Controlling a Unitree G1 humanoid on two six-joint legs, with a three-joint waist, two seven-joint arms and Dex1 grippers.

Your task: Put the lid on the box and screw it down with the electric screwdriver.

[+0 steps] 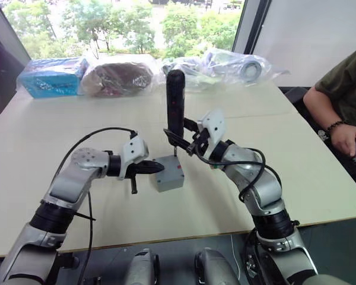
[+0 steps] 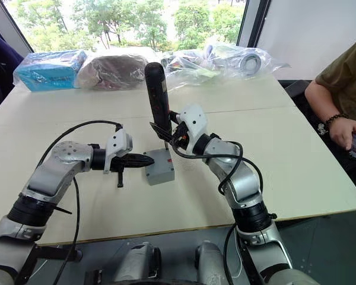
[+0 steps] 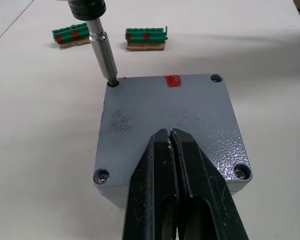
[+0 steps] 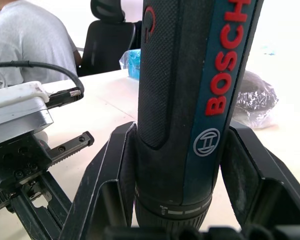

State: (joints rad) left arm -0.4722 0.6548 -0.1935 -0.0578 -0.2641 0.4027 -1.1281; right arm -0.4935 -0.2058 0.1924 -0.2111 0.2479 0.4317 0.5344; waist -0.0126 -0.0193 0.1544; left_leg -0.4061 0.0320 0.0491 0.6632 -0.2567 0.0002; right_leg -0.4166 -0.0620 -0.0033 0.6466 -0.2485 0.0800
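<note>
The grey lid (image 3: 190, 107), marked with a red patch, sits on the grey box (image 1: 171, 178) at mid-table. My left gripper (image 3: 169, 134) is shut, its fingertips resting on the lid's top from the left side. My right gripper (image 4: 176, 175) is shut on the black electric screwdriver (image 1: 175, 98), which it holds upright over the box. The screwdriver's metal bit (image 3: 103, 50) stands in the lid's corner hole on the side away from my left gripper. Screws (image 3: 101, 176) show in the two corners nearest that gripper. The box's inside is hidden.
Two small green circuit pieces (image 3: 146, 36) lie on the table just to the right of the box. A blue package (image 1: 52, 76), a brown bag (image 1: 117, 77) and clear plastic bags (image 1: 237, 65) line the far edge. A person's arm (image 1: 338, 104) rests at the table's right side.
</note>
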